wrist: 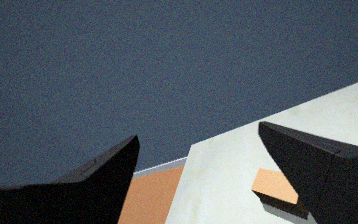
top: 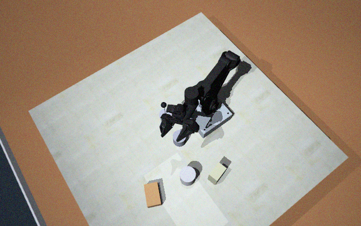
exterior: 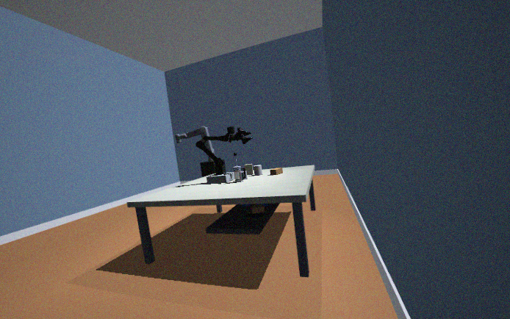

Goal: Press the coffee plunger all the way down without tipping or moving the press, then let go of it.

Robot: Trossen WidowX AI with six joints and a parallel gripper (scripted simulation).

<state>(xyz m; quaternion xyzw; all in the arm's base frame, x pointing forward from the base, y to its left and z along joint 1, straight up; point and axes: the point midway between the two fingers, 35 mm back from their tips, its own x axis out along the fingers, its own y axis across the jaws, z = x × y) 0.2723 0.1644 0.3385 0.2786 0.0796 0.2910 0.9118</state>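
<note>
The coffee press stands upright; its pale body (exterior: 236, 173) is mostly hidden by the arm in the top view. Its black plunger knob (top: 163, 104) (exterior: 234, 153) sits up on a thin rod, well above the body. My gripper (top: 170, 138) (exterior: 249, 136) (wrist: 197, 134) is wide open and empty. It hangs higher than the knob, with the fingers pointing roughly level, past the press. The fingers do not touch the knob. The press is not in the wrist view.
A short pale cylinder lies partly under one finger in the top view. Another pale cylinder (top: 188, 174) (exterior: 257, 170), a pale yellow-green block (top: 218, 172) (exterior: 248, 169) and an orange block (top: 152, 194) (exterior: 276, 171) (wrist: 275, 185) stand farther out. A grey plate (top: 204, 125) is under the arm.
</note>
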